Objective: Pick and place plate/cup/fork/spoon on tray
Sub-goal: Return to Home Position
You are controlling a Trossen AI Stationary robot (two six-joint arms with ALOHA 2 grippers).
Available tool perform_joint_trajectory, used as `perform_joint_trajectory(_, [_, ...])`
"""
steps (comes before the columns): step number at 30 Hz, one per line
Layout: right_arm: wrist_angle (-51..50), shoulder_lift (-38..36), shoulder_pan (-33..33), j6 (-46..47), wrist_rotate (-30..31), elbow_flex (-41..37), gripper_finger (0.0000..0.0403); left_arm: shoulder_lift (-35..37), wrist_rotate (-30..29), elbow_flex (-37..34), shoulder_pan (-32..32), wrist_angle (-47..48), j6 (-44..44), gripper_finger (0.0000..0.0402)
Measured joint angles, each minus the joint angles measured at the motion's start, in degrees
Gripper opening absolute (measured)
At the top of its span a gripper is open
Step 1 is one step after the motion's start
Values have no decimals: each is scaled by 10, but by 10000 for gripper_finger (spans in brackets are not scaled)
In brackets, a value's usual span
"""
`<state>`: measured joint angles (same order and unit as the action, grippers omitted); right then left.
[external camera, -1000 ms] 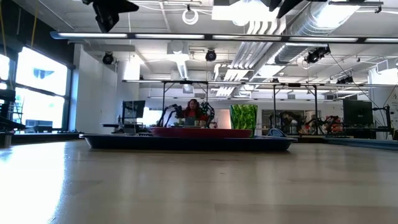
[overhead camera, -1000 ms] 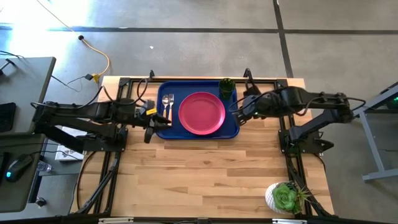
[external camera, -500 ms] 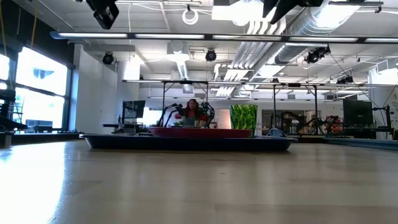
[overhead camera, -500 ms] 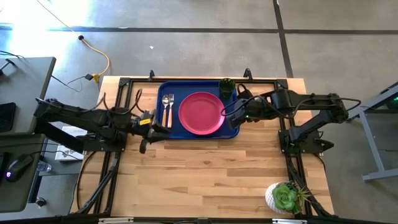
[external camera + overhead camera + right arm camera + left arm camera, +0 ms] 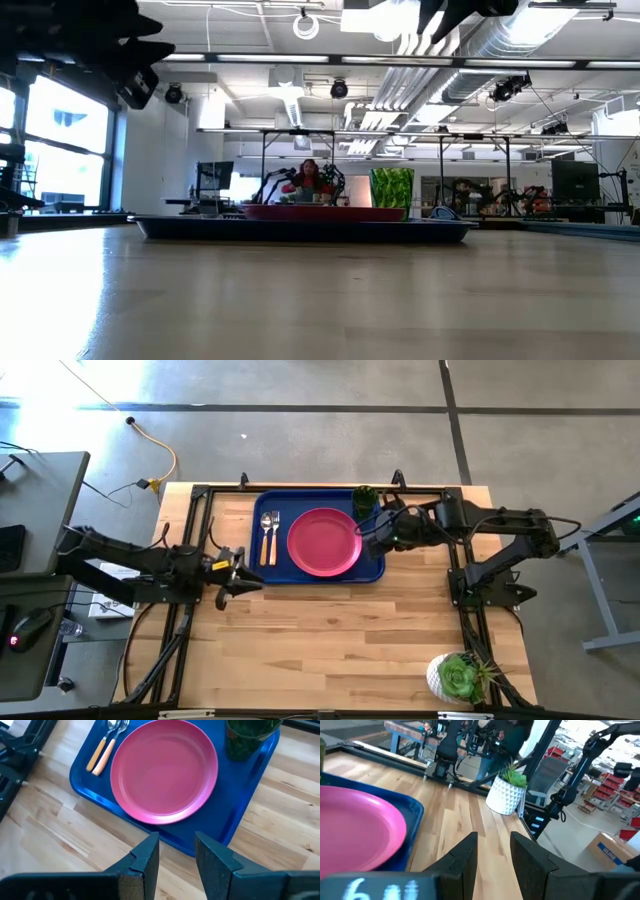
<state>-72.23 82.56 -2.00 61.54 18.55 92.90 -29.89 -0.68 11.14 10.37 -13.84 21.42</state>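
High view: wood table [image 5: 330,640] | tray [image 5: 372,568] loaded | both arms' fingers parted, empty

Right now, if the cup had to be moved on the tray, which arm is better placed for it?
Probably the right. The right gripper hovers over the tray beside the cup, fingers open. The left gripper is off the tray's other end.

Dark blue tray [image 5: 372,572]. Pink-red plate [image 5: 324,541]. Translucent green cup [image 5: 365,499]. Silver fork [image 5: 274,536] and silver spoon [image 5: 266,536], both with orange handles. Pale wood-grain table [image 5: 330,640], planked in light and tan strips. White faceted pot [image 5: 505,795] holding green plant [image 5: 514,773]. Black arms, black fingers on left gripper [image 5: 493,855] and right gripper [image 5: 176,855].
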Motion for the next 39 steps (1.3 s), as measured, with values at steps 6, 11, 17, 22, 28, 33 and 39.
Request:
perform_joint_trajectory(6, [2,0,12,6,-3,0,114,58,0,-41,0,-1,-38,103])
perform_joint_trajectory(11, [2,0,26,15,-7,0,114,103,0,-69,0,4,-56,103])
perform_joint_trajectory(17, [2,0,62,-11,-40,0,114,146,0,-102,0,2,-84,103])
perform_joint_trajectory(22, [1,0,97,-43,-56,0,114,172,0,-105,-1,19,-109,103])
perform_joint_trajectory(28, [1,0,140,-89,-81,0,114,193,0,-105,-1,20,-141,103])
perform_joint_trajectory(33, [1,0,165,-120,-84,0,114,203,15,-105,-1,22,-140,103])
perform_joint_trajectory(39, [6,0,190,-148,-93,0,114,230,10,-105,-13,20,-131,103])
